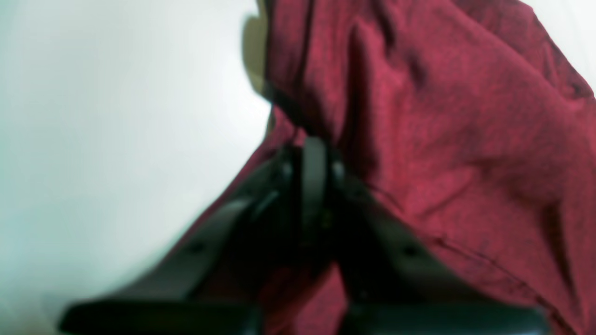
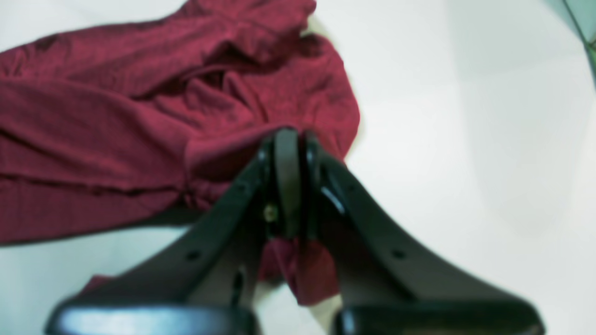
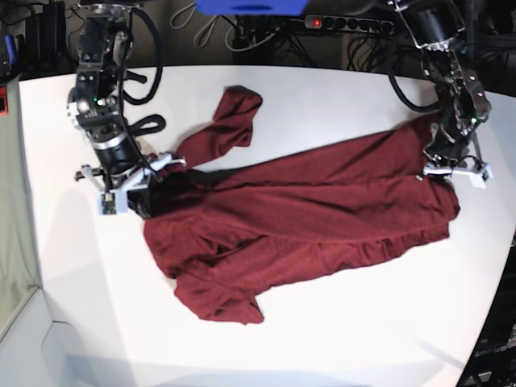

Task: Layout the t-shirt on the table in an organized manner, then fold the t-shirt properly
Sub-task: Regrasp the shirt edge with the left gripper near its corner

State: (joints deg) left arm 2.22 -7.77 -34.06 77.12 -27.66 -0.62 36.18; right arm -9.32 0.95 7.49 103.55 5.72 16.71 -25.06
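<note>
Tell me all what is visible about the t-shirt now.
The t-shirt is plain dark maroon, soft knit, without print. It lies wrinkled and stretched across the white table, one sleeve pointing to the far side. The left gripper and the right gripper each pinch an edge, jaws shut.

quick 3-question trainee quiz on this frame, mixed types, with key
1. True or false: the t-shirt lies flat and smooth on the table.
2. What does the right gripper hold? A) nothing B) shirt fabric C) a cable
3. Fill in: the left gripper is ____ on the shirt's edge.

Key
1. False: it is creased, with one sleeve twisted and a corner bunched.
2. B
3. shut
</note>
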